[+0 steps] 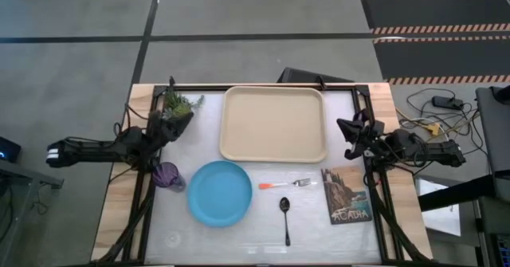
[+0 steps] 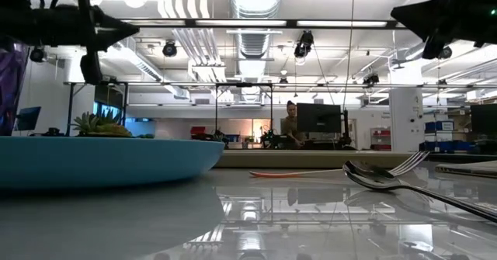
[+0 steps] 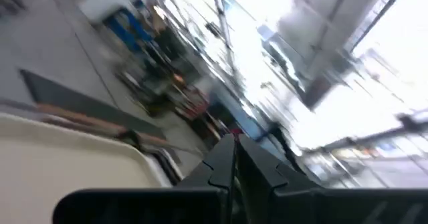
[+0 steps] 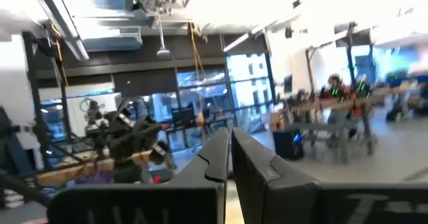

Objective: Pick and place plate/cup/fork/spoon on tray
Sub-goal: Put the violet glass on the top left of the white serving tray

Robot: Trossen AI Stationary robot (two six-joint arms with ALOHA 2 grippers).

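The beige tray [image 1: 273,123] lies at the table's far middle. The light-blue plate [image 1: 219,193] lies flat near the front, with the purple cup [image 1: 167,175] standing at its left. The orange-handled fork [image 1: 285,184] and the dark spoon [image 1: 286,219] lie to the plate's right. In the low view the plate [image 2: 101,163], the spoon [image 2: 373,178] and the fork [image 2: 392,165] show up close. My left gripper [image 1: 175,123] is shut and empty above the table, left of the tray; its fingers meet in the left wrist view [image 3: 234,150]. My right gripper [image 1: 347,137] is shut and empty, right of the tray [image 4: 229,144].
A small green potted plant [image 1: 179,107] stands at the far left, close by my left gripper. An ACADIA book [image 1: 346,195] lies at the right, near the fork. Dark frame rails run along both table sides. A person stands far off in the room [image 2: 290,124].
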